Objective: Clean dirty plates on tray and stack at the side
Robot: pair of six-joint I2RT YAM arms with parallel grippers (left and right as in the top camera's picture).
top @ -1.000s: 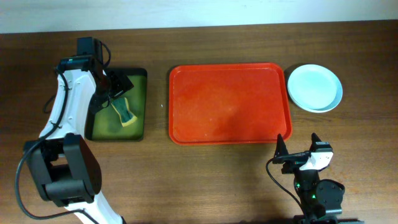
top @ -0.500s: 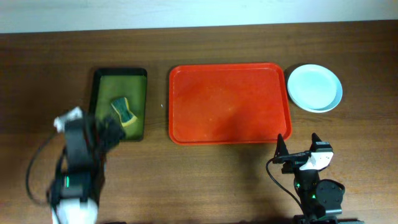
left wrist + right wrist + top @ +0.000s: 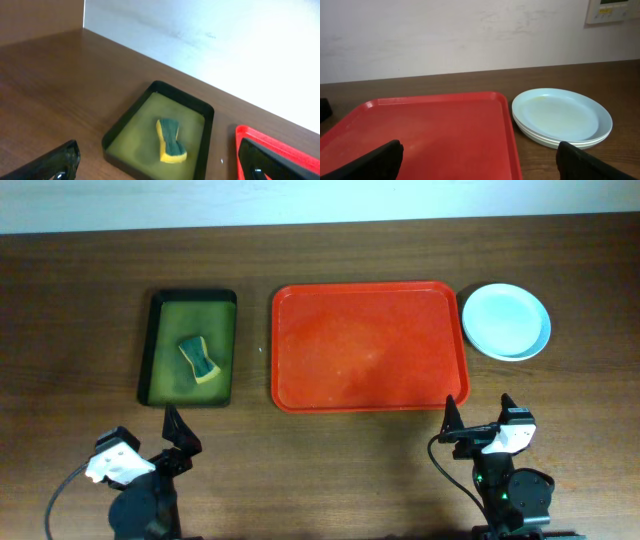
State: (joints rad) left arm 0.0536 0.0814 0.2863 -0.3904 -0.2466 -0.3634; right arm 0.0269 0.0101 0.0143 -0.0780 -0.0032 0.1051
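The large bright red rectangular plastic tray [image 3: 370,345] is lying mid-table on the brown wooden table [image 3: 80,300]. The round shallow plates [image 3: 506,321] are sitting stacked on the table just beside the tray's far right corner, off the tray, with a pale blue one on top that is showing a faint yellowish smear in the right wrist view. The smaller dark green rectangular tray [image 3: 160,350] is sitting left of the red tray, apart from it, and is holding a yellow and green sponge [image 3: 199,358]. The left hand [image 3: 180,435] is hanging near the table's front edge, jaws spread wide, gripping nothing. The right hand [image 3: 478,408] is hovering just in front of the red tray's near right corner, jaws also spread wide, gripping nothing.
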